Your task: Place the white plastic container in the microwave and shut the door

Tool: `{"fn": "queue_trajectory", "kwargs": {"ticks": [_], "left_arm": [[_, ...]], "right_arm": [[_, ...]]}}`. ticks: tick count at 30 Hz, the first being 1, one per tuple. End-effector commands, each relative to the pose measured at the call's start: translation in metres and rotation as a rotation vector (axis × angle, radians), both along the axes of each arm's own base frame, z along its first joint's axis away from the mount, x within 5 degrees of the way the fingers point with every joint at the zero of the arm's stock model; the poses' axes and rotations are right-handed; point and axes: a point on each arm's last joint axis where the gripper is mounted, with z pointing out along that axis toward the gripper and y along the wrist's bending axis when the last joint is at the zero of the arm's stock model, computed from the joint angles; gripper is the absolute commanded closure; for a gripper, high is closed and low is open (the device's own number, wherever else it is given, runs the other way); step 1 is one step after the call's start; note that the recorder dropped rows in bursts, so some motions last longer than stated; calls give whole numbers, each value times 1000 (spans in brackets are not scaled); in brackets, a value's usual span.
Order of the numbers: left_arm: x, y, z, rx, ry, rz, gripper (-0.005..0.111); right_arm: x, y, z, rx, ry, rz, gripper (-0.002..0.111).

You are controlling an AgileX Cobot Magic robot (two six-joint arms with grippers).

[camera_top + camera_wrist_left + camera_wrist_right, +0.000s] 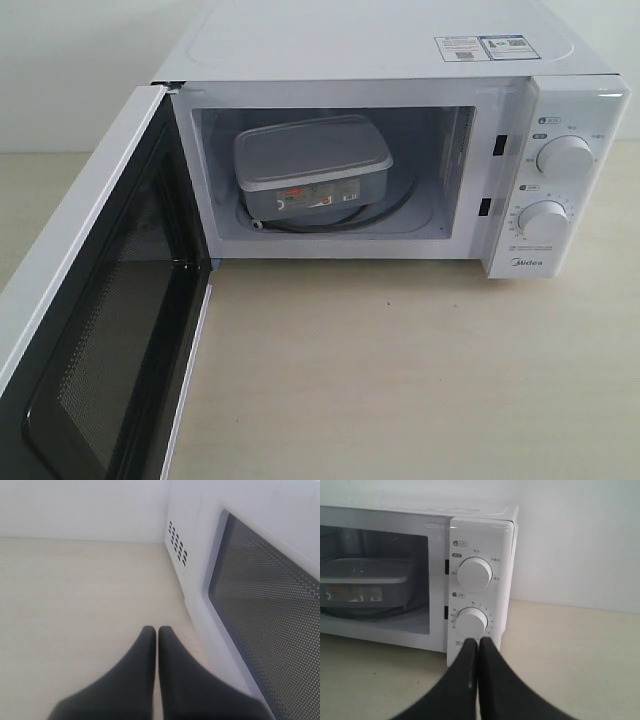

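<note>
- The white plastic container (312,165) is seen set inside the microwave (380,40), on the glass turntable (395,205), with its label turned outward.
- The door (90,330) is swung wide open, so closing it is judged the step in hand.
- The left gripper (156,634), jaws pressed together and empty, is held near the door's outer face. A steady push near the free edge is advised, until it latches.
- The right gripper (477,644), likewise closed on nothing, is held before the knobs (474,575). It is best held clear of the swing.
</note>
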Motion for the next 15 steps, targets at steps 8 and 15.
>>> {"fn": "queue_trajectory", "kwargs": {"ticks": [8,15], "left_arm": [[0,0,-1,-15,-2,5,103],[0,0,-1,-15,-2,5,103]], "right_arm": [[-3,-3,-20,-32,211,-26,108],[-3,-3,-20,-7,208,-30,108]]}}
